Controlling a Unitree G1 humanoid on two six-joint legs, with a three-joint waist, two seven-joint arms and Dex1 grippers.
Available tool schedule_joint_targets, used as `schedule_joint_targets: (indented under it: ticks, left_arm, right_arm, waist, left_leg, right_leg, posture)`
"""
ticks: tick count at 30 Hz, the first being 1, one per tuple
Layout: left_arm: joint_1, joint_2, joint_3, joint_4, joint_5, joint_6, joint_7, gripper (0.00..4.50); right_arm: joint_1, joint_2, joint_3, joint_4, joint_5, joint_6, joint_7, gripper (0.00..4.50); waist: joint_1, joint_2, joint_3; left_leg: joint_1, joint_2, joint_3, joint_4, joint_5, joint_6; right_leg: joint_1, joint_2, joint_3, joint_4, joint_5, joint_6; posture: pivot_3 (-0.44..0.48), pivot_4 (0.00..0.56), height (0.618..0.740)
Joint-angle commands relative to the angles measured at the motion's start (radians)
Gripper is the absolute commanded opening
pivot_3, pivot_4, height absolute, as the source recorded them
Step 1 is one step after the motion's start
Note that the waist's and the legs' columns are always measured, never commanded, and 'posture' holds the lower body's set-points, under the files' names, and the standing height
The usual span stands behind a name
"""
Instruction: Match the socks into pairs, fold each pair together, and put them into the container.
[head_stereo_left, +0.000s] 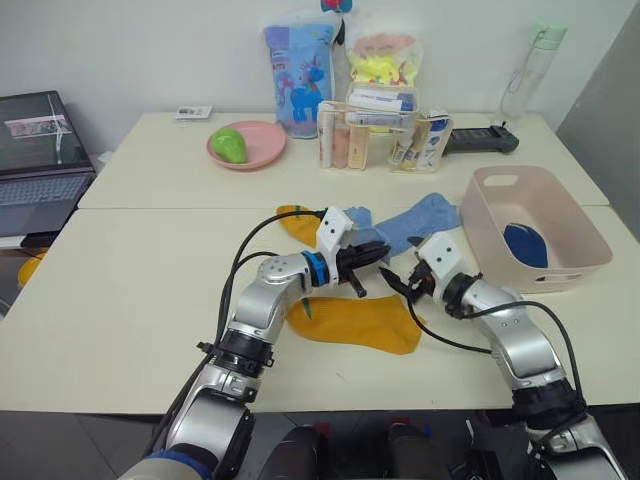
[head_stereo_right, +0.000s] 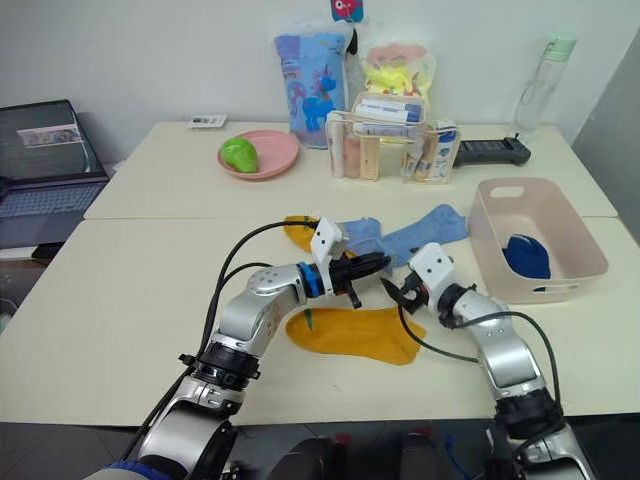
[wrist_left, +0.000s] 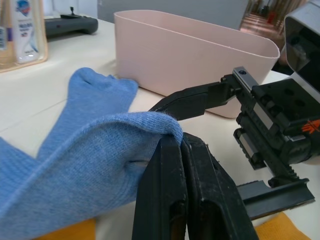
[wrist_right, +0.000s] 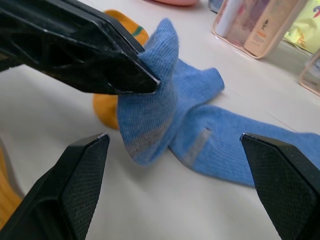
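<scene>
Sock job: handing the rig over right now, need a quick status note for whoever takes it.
Left gripper: shut on the edge of a light blue sock, lifting it off the table.
Right gripper: open, facing that pinched sock, holding nothing.
Second light blue sock lies flat beside the container.
One yellow sock lies flat under the arms; another yellow sock lies behind the left gripper.
Done: something dark navy is already in the container; I cannot tell whether it is both socks.
Left: pair, fold and bin light blue, then yellow.
</scene>
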Motion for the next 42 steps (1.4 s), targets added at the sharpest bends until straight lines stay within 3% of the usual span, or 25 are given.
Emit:
schedule_joint_targets:
  ticks: [1,11,16,22,26,32,38,41,42]
  left_arm:
    - [-0.004,-0.008,0.013,-0.037,-0.016,-0.002,0.004,0.0]
    - [0.014,0.009,0.03,-0.057,-0.015,0.0,0.003,0.0]
    - [0.036,0.039,0.053,-0.116,-0.049,0.044,-0.013,1.26]
    - [0.142,0.176,0.082,-0.297,-0.117,0.153,-0.062,3.09]
    - [0.07,0.237,0.079,0.0,0.088,-0.132,0.044,4.36]
    - [-0.085,0.166,0.035,0.325,0.208,-0.308,0.119,4.36]
    - [-0.15,0.127,0.019,0.495,0.264,-0.399,0.142,4.36]
    - [-0.17,0.122,-0.009,0.561,0.301,-0.415,0.117,4.39]
    - [-0.175,0.122,-0.017,0.578,0.314,-0.422,0.111,4.2]
  right_arm:
    - [-0.025,0.023,-0.003,-0.003,0.02,-0.02,0.009,3.62]
    - [-0.045,0.04,-0.01,0.046,0.007,-0.049,-0.003,0.01]
    - [-0.05,0.043,-0.017,0.059,0.0,-0.059,-0.021,0.0]
    - [-0.063,0.037,-0.051,0.077,-0.01,-0.061,-0.065,0.0]
    - [-0.123,-0.031,-0.106,0.176,-0.178,-0.141,-0.282,0.0]
    - [-0.088,-0.112,-0.076,0.155,-0.201,-0.202,-0.207,0.0]
    - [-0.025,-0.188,-0.042,0.089,-0.199,-0.168,-0.064,0.0]
    - [0.018,-0.242,-0.044,0.025,-0.163,-0.127,0.033,0.65]
    - [0.04,-0.261,-0.047,-0.01,-0.14,-0.102,0.074,1.0]
  waist:
    - [0.0,0.0,0.0]
    - [-0.001,0.0,0.0]
    - [-0.002,0.0,0.0]
    - [-0.006,0.001,0.0]
    - [0.003,0.001,0.0]
    - [0.015,0.0,0.0]
    - [-0.003,0.0,0.0]
    - [-0.002,0.0,0.0]
    - [-0.002,0.0,0.0]
  left_leg:
    - [0.0,0.0,0.0,0.0,0.0,0.0]
    - [0.0,0.0,0.0,0.0,0.0,0.0]
    - [0.0,0.0,0.0,0.0,0.0,0.0]
    - [0.0,0.001,0.0,0.0,0.0,0.0]
    - [0.001,-0.001,0.0,0.0,0.0,0.0]
    - [-0.001,-0.001,0.0,0.0,0.0,0.0]
    - [-0.001,-0.001,0.001,0.0,0.0,0.0]
    - [-0.001,-0.001,0.001,0.001,0.0,0.0]
    - [-0.001,-0.001,0.0,0.001,0.0,0.0]
  right_leg:
    - [0.0,0.0,0.0,0.0,0.0,0.0]
    - [0.0,0.0,0.0,0.001,0.0,0.0]
    - [0.0,0.0,0.0,0.001,0.0,0.0]
    - [-0.001,0.0,0.001,0.001,0.0,0.0]
    - [0.0,0.0,0.001,0.001,0.0,-0.001]
    - [-0.001,-0.001,0.0,-0.001,0.0,0.0]
    - [-0.001,0.0,0.0,0.001,0.0,0.0]
    - [-0.001,0.0,0.0,0.001,0.0,0.0]
    - [-0.001,0.0,0.0,0.001,0.0,0.0]
  posture:
    - [0.0,0.15,0.74]
    - [0.0,0.15,0.74]
    - [0.0,0.15,0.74]
    - [0.0,0.15,0.74]
    - [0.0,0.15,0.74]
    - [0.0,0.15,0.74]
    - [0.0,0.15,0.74]
    - [0.0,0.15,0.74]
    - [0.0,0.15,0.74]
